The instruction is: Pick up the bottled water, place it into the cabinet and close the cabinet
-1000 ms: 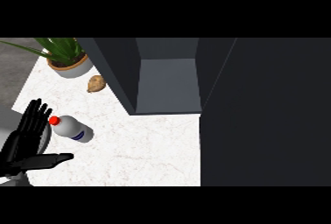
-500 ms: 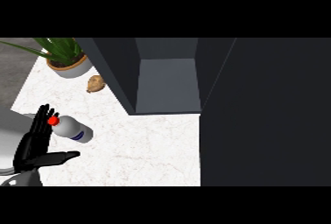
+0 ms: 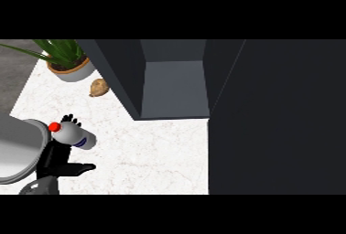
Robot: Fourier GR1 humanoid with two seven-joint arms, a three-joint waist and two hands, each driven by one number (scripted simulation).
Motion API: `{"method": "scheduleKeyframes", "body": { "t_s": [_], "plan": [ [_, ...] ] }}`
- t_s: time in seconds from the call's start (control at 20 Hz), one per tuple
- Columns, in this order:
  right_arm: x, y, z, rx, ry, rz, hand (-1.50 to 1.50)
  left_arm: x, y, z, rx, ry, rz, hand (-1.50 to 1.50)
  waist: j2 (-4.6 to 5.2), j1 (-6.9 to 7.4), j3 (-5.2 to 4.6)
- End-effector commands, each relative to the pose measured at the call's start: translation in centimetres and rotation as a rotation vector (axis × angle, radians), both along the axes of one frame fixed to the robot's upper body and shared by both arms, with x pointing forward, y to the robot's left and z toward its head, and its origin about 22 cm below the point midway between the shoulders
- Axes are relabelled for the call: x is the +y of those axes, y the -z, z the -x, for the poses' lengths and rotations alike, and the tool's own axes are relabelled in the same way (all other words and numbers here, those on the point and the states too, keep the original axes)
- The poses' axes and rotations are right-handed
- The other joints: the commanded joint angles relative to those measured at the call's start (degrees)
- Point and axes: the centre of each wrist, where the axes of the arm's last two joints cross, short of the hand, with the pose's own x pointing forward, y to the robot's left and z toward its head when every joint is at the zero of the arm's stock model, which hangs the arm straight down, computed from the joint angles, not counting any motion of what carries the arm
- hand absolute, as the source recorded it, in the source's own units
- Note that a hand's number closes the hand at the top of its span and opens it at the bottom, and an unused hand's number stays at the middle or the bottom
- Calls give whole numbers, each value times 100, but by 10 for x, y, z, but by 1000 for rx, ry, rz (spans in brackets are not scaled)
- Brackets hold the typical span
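**Q:** One hand in sight, or both?

**Me:** One. My left hand (image 3: 59, 157) comes in at the lower left of the head view, with the grey forearm (image 3: 17, 151) bulking beside it at the edge. My right hand does not show at all.

**Q:** How do the fingers stand?

**Me:** Straight. They point up the counter behind the bottled water (image 3: 71, 133), their tips showing just past its top edge. My thumb sticks out sideways to the right, below the bottle. Nothing is curled round it, so the hand is spread. Whether the fingers touch the bottle I cannot tell; it overlaps them.

**Q:** Where is the bottle?

**Me:** On the white marble counter (image 3: 148, 151), near its left side, standing upright with its red cap toward the upper left and a dark blue label round its body. It is well apart from the cabinet (image 3: 172, 87).

**Q:** And the cabinet?

**Me:** Dark, standing open at the top middle, its grey inside visible. A large dark panel (image 3: 277, 119) fills the right side.

**Q:** Anything else?

**Me:** A potted plant (image 3: 67, 64) at the upper left corner, and a small brown potato-like thing (image 3: 99, 87) between it and the cabinet.
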Motion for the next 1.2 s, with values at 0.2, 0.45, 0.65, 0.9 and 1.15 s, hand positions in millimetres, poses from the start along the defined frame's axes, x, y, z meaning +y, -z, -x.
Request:
{"method": "scheduleKeyframes", "body": {
  "t_s": [0.2,0.45,0.65,0.9,1.15],
  "plan": [
    [-4,-30,14,-46,1,-16,-150,-15,6,-17,-55,-54,107,150,1,-11,2],
    [-1,-26,9,-48,9,-8,-150,-10,8,-16,-62,-46,180,150,22,-20,-6],
    [-2,-25,13,-44,-4,-7,-150,-25,17,-13,-69,-53,204,150,18,-55,-6],
    [5,-28,6,-39,3,-11,-150,-73,44,11,-92,-81,207,150,-5,111,6],
    [-2,-22,7,-44,-4,-3,-150,-121,58,26,-131,-130,201,150,-42,121,17]
  ]
}}
